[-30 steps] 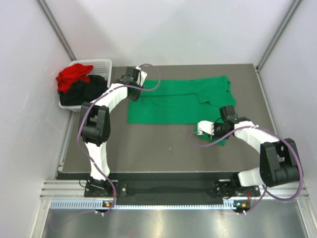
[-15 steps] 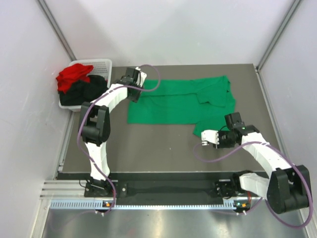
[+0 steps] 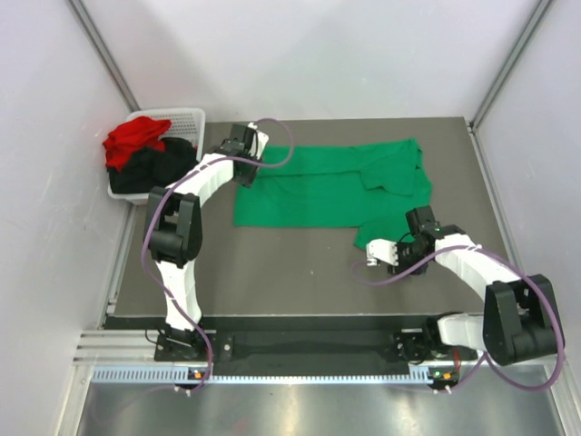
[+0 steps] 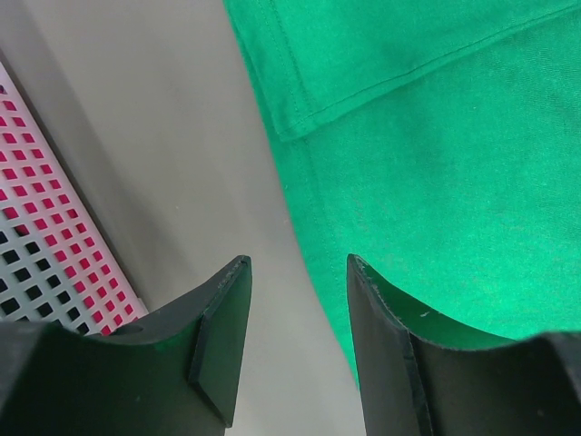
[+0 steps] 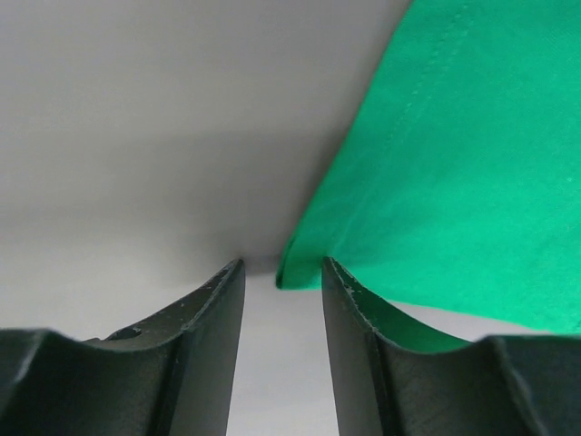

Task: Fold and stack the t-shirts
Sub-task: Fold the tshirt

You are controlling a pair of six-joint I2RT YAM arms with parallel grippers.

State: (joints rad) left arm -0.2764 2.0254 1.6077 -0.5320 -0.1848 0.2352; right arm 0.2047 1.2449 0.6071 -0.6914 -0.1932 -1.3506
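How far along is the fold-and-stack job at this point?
Done: the green t-shirt is out and spread on the table, not neatly folded. In hand: the right gripper, fingers open, straddles its near right corner; the left gripper hangs open at its far left edge. Left: the red t-shirt and black t-shirt lie heaped in the white basket; nothing is stacked.

Cannot see most of black t-shirt [image 3: 156, 171]: buried under red t-shirt [image 3: 134, 138] in white basket [image 3: 189, 118]. From above, cannot trace far-left corner of green t-shirt [image 3: 318, 191] under left gripper [image 4: 295, 268]. In wrist views, only patches of green cloth, cut off by frame edges; same for basket mesh.
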